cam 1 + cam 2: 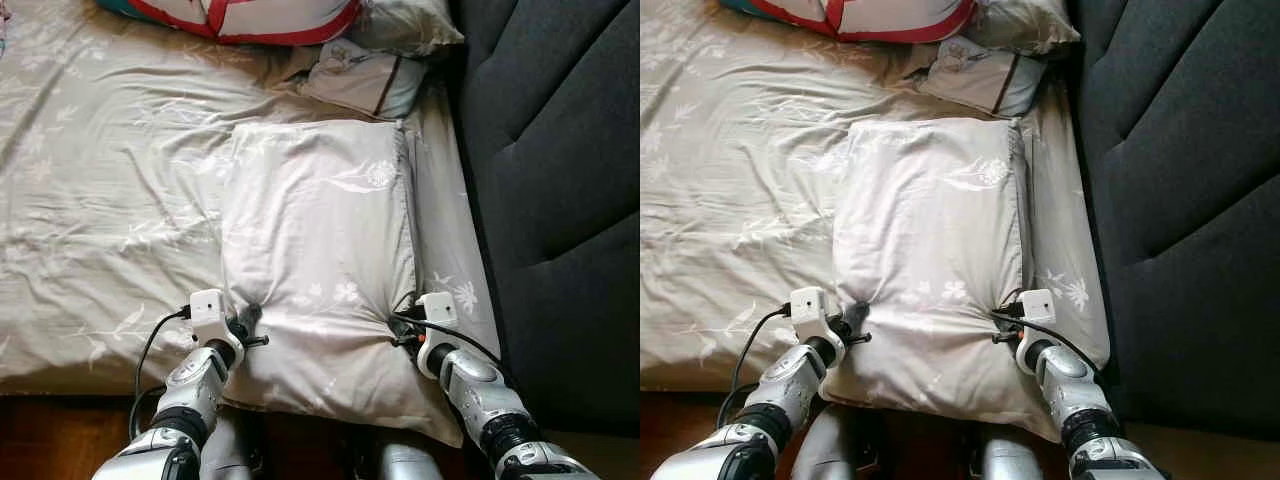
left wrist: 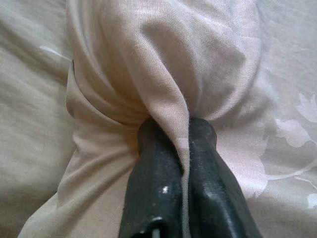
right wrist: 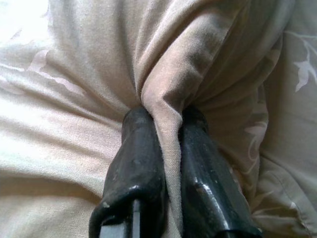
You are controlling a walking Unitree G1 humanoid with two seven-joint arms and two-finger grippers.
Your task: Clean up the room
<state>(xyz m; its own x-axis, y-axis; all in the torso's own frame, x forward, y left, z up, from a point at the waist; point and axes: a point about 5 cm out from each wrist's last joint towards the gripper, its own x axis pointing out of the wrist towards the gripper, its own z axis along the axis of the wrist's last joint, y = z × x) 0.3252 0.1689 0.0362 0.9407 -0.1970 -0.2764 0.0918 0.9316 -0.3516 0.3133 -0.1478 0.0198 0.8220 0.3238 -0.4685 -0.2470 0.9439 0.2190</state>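
Gripping the pillow (image 1: 320,260) at its left and right sides, left pincer (image 1: 250,325) at seven o'clock and right pincer (image 1: 405,325) at five both pinched fabric; pillow lay on the bed (image 1: 100,200), placement at the headboard (image 1: 560,150) outstanding.

red-trimmed cushion (image 1: 240,18) cut off by edge

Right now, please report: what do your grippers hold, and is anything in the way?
Left gripper and right gripper both shut on the pillow. Pillow lies flat on the bed. Small cushion ahead, by the headboard.
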